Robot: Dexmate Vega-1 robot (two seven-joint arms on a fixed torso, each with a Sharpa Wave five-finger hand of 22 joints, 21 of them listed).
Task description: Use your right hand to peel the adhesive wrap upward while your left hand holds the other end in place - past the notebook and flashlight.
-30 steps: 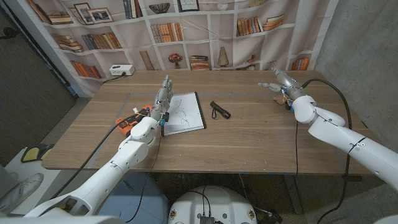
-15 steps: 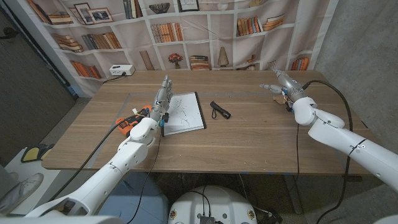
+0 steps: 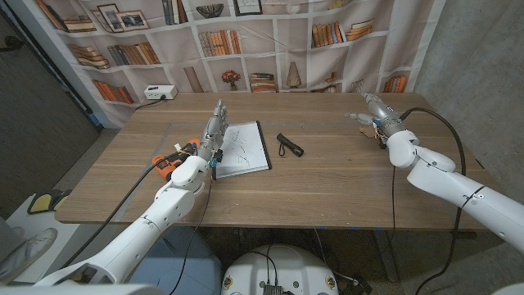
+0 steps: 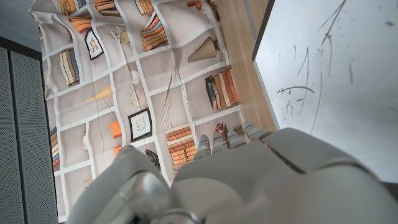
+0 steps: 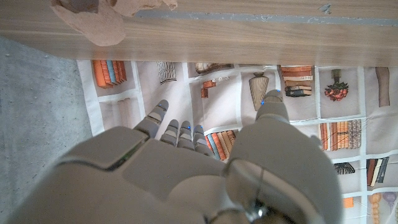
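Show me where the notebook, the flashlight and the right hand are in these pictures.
notebook [image 3: 243, 148]: head view, middle of its white open page.
flashlight [image 3: 289, 145]: head view, middle of its black body.
right hand [image 3: 372, 111]: head view, middle of the hand, above the table's far right part.

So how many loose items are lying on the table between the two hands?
2: the notebook, open beside the left hand, and the black flashlight just right of it. The right hand is further right. Others may be hidden behind the arms.
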